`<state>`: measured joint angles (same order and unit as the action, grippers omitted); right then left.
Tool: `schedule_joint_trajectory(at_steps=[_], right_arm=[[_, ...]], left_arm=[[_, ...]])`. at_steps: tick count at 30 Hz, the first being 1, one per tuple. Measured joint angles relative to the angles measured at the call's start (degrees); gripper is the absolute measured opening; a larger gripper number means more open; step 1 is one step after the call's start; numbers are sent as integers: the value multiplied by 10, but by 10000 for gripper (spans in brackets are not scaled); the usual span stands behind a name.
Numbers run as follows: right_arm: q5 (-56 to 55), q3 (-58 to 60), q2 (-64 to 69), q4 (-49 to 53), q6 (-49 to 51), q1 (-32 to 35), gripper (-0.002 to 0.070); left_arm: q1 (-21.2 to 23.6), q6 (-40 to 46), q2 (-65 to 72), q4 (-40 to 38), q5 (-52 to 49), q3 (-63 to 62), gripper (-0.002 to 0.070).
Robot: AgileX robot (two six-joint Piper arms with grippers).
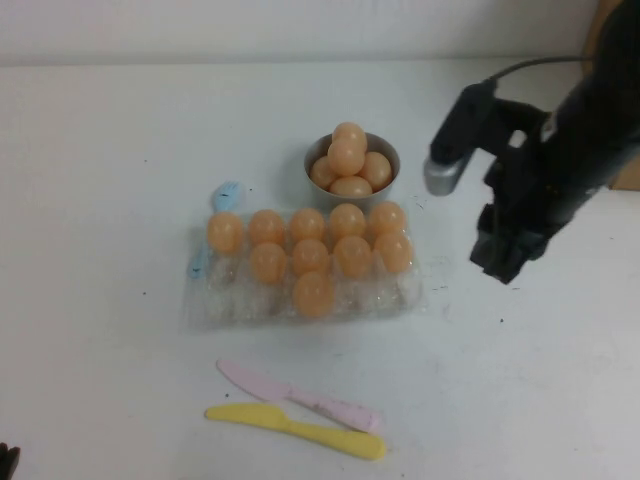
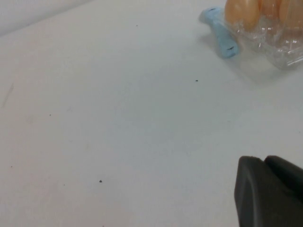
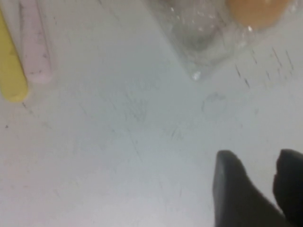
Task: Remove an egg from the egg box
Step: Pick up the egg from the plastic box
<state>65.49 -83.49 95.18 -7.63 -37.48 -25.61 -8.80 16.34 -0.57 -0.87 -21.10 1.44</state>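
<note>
Clear crinkled plastic: the egg box [image 1: 300, 275], centre of the high view, three rows of cups. We count ten eggs in it: five along the far row, four in the middle row, one in the near row. The egg [image 1: 313, 292] in that near row stands alone and looks the easiest pick.

Grey bowl [image 1: 352, 165], just above the box in the frame: five eggs visible, heaped.

Knives: two, lower centre, one pink knife [image 1: 298, 396] and one yellow knife [image 1: 296, 428], lying side by side.

Blue item [image 1: 226, 194] at the box's upper-left corner: one, kind unclear.

Right gripper [image 1: 505, 255]: right of the box, above bare table, well apart from the eggs; fingers parted by a narrow gap in its wrist view, holding nothing.

Left gripper [image 2: 270, 194]: lower left corner of the high view; its jaws are closed, holding nothing.

Risks, in our judgement: glossy eggs may slip from the fingers; the light box could lift or slide with the egg; packed neighbours in the far rows could be knocked loose.
</note>
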Motion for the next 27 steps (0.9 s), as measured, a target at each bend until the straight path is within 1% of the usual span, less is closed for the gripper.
schedule_joint_trajectory(at_steps=[4, 7, 10, 14, 19, 27], right_arm=[[0, -61, 63, 25, -34, -49, 319], [-6, -99, 104, 36, -73, -82, 382], [-24, -128, 139, 41, -105, -113, 401], [-58, -166, 188, 41, -127, -143, 405], [-76, -207, 236, 38, -135, -155, 405], [-83, -215, 254, 23, -136, -159, 406]], left_arm=[[0, 0, 0, 0, 0, 0, -4], [0, 0, 0, 0, 0, 0, -4], [0, 0, 0, 0, 0, 0, -4], [0, 0, 0, 0, 0, 0, -4], [0, 0, 0, 0, 0, 0, -4], [0, 0, 0, 0, 0, 0, -4]])
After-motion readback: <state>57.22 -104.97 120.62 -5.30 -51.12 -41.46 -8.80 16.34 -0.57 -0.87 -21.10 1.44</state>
